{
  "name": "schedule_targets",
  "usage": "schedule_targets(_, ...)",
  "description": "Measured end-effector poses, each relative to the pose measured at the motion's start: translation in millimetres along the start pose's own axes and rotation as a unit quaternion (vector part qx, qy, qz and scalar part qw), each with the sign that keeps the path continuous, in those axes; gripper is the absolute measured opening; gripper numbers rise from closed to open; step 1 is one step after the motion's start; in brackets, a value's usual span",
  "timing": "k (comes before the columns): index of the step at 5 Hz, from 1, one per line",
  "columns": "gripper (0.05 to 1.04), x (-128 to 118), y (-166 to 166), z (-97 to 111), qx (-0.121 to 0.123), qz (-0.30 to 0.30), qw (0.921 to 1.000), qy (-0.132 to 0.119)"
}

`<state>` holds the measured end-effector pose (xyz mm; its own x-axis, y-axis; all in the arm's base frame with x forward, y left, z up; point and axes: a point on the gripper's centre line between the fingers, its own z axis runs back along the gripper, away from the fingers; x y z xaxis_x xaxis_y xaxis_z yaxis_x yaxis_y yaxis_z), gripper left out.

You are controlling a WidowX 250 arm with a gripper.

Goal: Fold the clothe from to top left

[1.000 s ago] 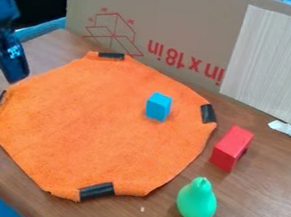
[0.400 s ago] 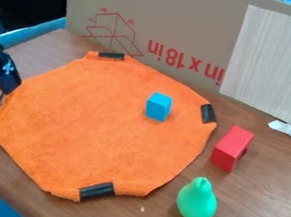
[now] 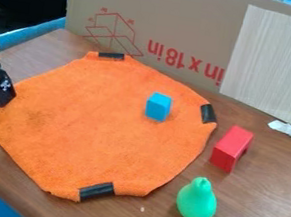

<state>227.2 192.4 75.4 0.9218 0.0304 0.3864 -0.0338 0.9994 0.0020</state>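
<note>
- And there's the pincer (image 3: 0, 95) at the left of the view, right by the left rim of the orange cloth (image 3: 97, 134); how far it is open, or whether it has hold of anything, I cannot tell
- The cloth lies spread out on the wooden surface (image 3: 262, 211), and look, a blue block (image 3: 158, 107) sits right on it, towards the upper right, in the way of a fold there
- Just off its right side stands a red block (image 3: 231, 148), and below that, nearer the camera, a green pear-shaped thing (image 3: 197, 200) upright beside the lower right rim
- Now the edges: black patches mark the cloth at the top (image 3: 111, 55), right (image 3: 208, 114), bottom (image 3: 97, 191) and left, the last partly hidden by the pincer
- Behind it all rises a cardboard wall (image 3: 181, 14), close to the cloth's top rim, a pale grained panel (image 3: 275, 62) against its right part
- For room, wood shows between the cloth and red block, with a wider stretch at the lower right
- And on the cardboard, large red print (image 3: 185, 60), upside down, beside a red line drawing (image 3: 114, 32)
</note>
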Motion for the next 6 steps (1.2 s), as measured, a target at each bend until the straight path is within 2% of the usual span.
schedule_targets(1, 1.000, -5, 0, -9, 0.021, 0.018, 0.9994, -0.019)
schedule_targets(2, 1.000, -7, 7, -18, 0.031, 0.033, 0.9988, -0.018)
schedule_targets(3, 1.001, -14, 8, -25, 0.037, 0.041, 0.9985, 0.005)
schedule_targets(4, 0.964, -13, 9, -28, 0.041, 0.039, 0.9984, 0.005)
schedule_targets(5, 0.691, -11, 10, -29, 0.040, 0.049, 0.9980, -0.005)
schedule_targets(6, 0.389, -11, 6, -29, 0.030, 0.048, 0.9984, 0.004)
